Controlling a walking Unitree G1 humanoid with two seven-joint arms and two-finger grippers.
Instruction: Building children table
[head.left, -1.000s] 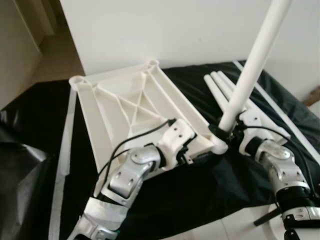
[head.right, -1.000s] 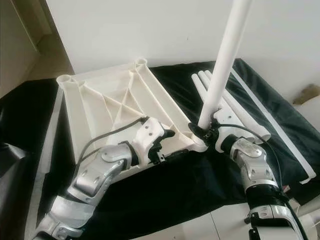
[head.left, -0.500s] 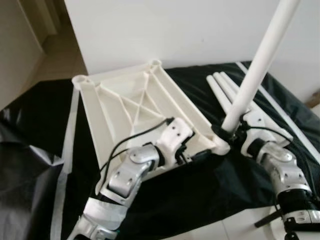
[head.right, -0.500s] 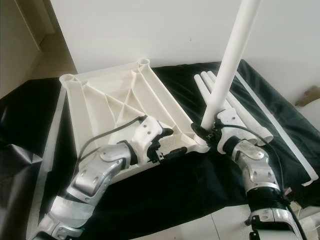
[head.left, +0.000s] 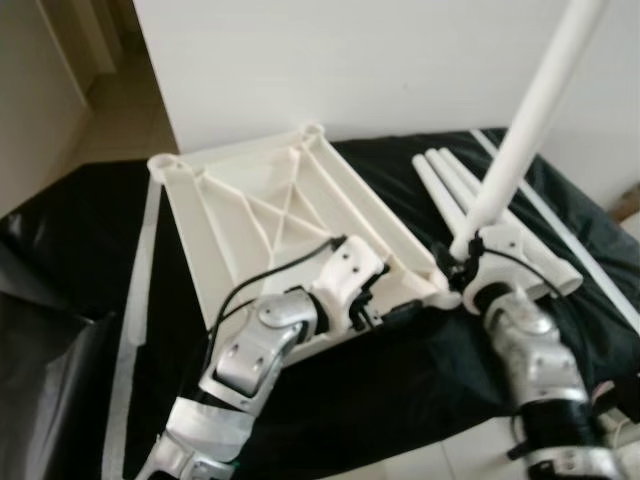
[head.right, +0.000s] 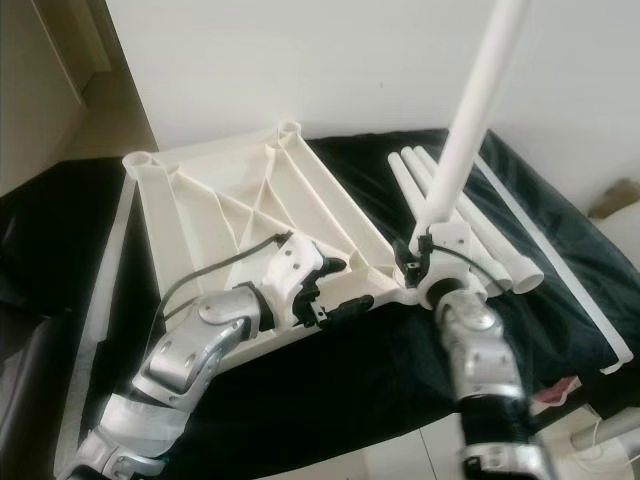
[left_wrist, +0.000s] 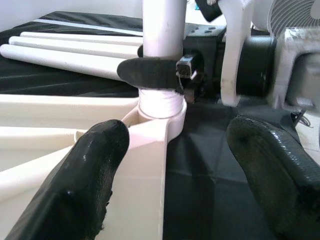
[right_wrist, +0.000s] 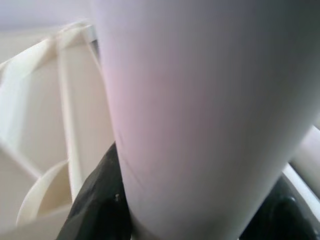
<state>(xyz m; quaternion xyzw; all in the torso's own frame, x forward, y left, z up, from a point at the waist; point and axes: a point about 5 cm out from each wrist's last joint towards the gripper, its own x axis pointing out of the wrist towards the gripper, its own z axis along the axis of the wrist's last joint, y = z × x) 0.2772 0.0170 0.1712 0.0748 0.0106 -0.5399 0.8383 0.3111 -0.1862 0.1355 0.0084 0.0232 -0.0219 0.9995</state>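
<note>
No text, label, brand, number or sign is showing legibly anywhere in these views
</note>
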